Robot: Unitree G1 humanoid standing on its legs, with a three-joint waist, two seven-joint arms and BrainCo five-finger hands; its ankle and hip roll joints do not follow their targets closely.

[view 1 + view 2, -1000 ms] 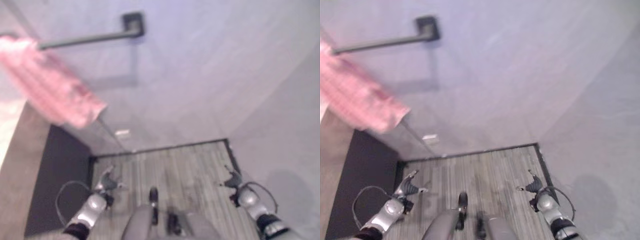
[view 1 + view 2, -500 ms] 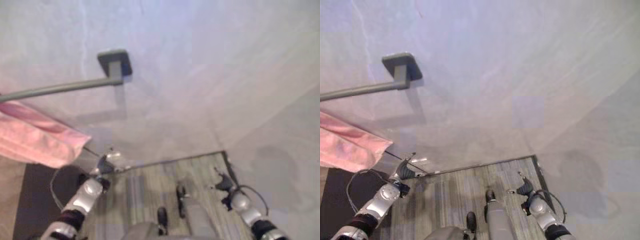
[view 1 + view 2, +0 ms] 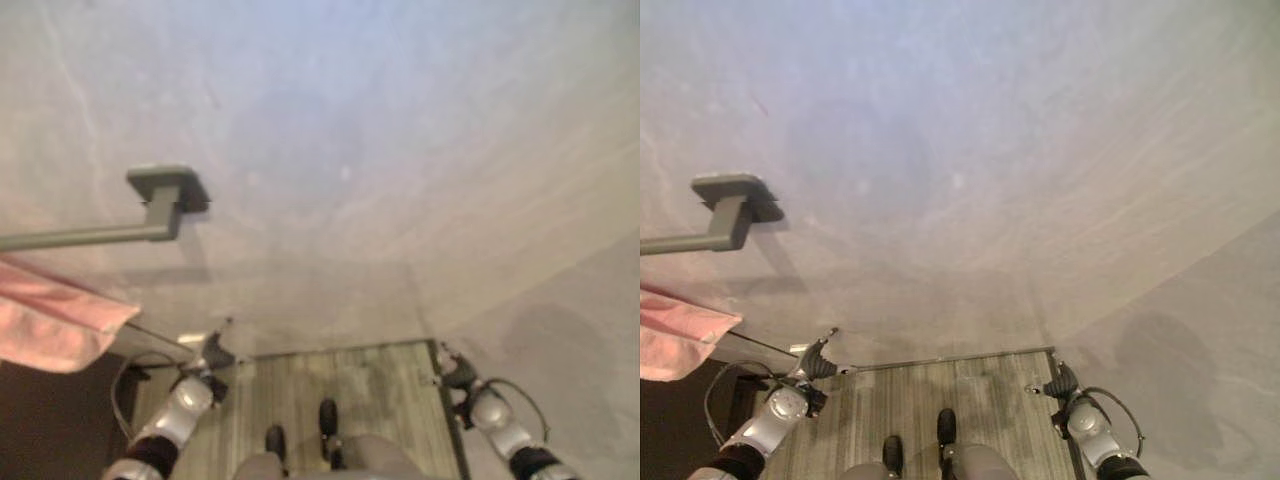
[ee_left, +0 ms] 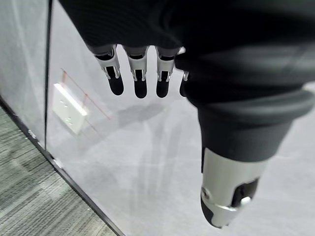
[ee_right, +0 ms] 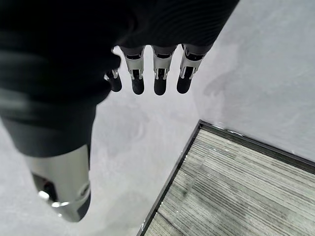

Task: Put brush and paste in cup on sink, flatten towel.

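A pink towel [image 3: 50, 325] hangs bunched at the far left, below a grey wall rail [image 3: 80, 237] with a square mount [image 3: 165, 190]. My left hand [image 3: 212, 355] hangs low at the lower left, below and right of the towel and apart from it. Its fingers [image 4: 139, 73] are straight and hold nothing. My right hand [image 3: 455, 372] hangs at the lower right beside the wall, its fingers [image 5: 158, 73] straight and empty.
A pale grey wall [image 3: 360, 150] rises ahead and meets a second wall [image 3: 580, 340] at the right. Striped grey floor [image 3: 370, 380] lies between my arms. A white wall plate [image 4: 70, 108] sits low on the wall. A dark panel [image 3: 40, 420] stands at the lower left.
The camera has swung up and to the right, so the rail and towel have slid left and down in the picture. Both hands still hang low and empty.
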